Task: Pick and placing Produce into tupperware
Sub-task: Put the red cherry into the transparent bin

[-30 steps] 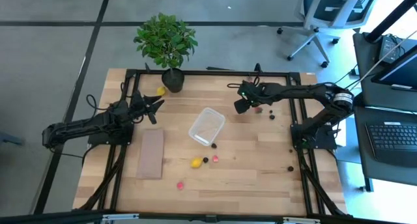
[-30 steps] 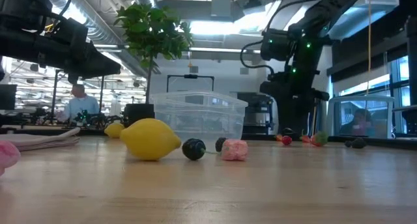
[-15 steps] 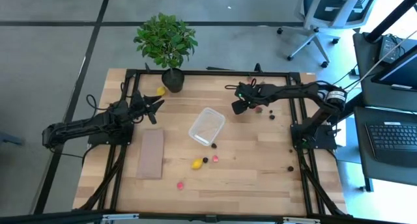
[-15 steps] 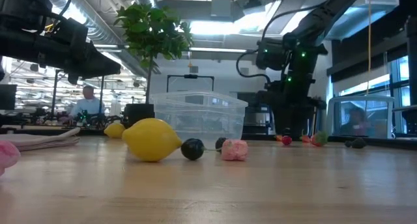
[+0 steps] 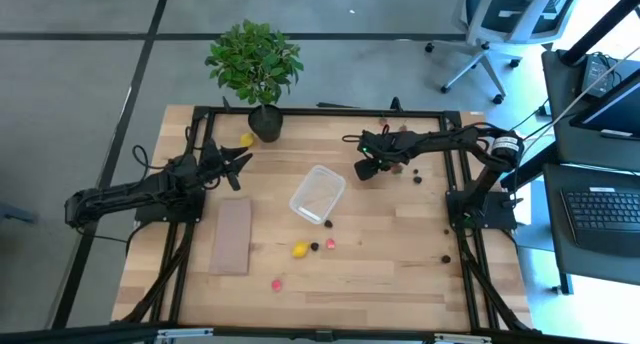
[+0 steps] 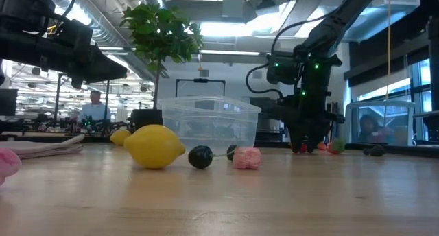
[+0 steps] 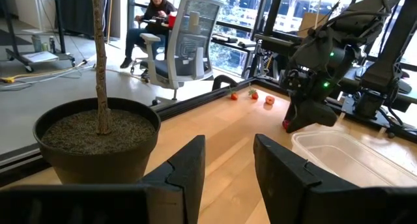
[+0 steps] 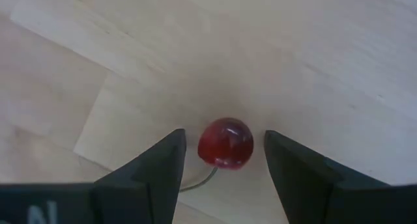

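- My right gripper (image 8: 223, 160) points down at a red cherry (image 8: 225, 142); the cherry lies on the desk (image 5: 390, 254) between my two spread fingers (image 8: 159, 165), and neither finger touches it.
- In the high view my right gripper (image 5: 366, 168) is just to the right of the tupperware (image 5: 318, 194), just right of the desk's middle, with more small red produce (image 5: 397, 167) lying just beside it.
- My right arm (image 5: 450, 141) stretches leftward from its base, roughly level, with the wrist bent down; the low view shows the gripper tips (image 6: 306, 143) down near the desk surface.
- The tupperware sits open near the desk's middle; a yellow lemon (image 5: 300, 250), a dark berry (image 5: 315, 246) and a pink piece (image 5: 330, 243) lie just in front of it.
- My left gripper (image 5: 237, 165) waits with fingers partly open, empty, near the potted plant (image 5: 255, 64), above the tan board (image 5: 232, 235).
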Available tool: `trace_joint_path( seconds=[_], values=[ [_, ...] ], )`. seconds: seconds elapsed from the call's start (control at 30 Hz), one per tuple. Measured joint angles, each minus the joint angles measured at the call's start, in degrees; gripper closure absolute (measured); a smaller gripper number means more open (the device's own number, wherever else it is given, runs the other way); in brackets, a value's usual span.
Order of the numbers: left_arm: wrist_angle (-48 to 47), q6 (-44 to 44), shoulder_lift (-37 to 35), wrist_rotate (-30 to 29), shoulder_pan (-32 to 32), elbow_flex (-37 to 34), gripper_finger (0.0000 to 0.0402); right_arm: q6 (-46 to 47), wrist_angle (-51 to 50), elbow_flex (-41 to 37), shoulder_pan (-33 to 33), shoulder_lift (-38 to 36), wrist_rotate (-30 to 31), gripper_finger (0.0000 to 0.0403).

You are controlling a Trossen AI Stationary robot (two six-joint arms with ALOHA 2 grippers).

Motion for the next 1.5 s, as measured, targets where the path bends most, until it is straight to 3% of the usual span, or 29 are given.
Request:
trace_joint_path(
  seconds=[0.27,0.7,1.0,1.23,1.5],
  values=[
    [0.0,0.0,-0.01,-0.01,0.01,0.0,0.0278,-0.53,0.42,-0.04,0.0,0.11,-0.04,0.0199],
    [0.0,0.0,0.0,-0.02,0.02,-0.02,0.0278,-0.74,0.97,-0.11,0.0,0.22,-0.11,0.0314],
    [0.0,0.0,0.0,-0.02,0.02,-0.02,0.0278,-4.66,0.87,0.41,0.13,-0.09,-0.97,0.0325],
    [0.0,0.0,0.0,-0.02,0.0,0.0,0.0278,-8.73,-2.12,9.43,0.62,-2.48,-3.16,0.0344],
    [0.0,-0.02,0.0,-0.02,0.01,-0.01,0.0278,-16.48,-0.93,22.8,8.05,-2.91,-16.74,0.0345]
  ],
)
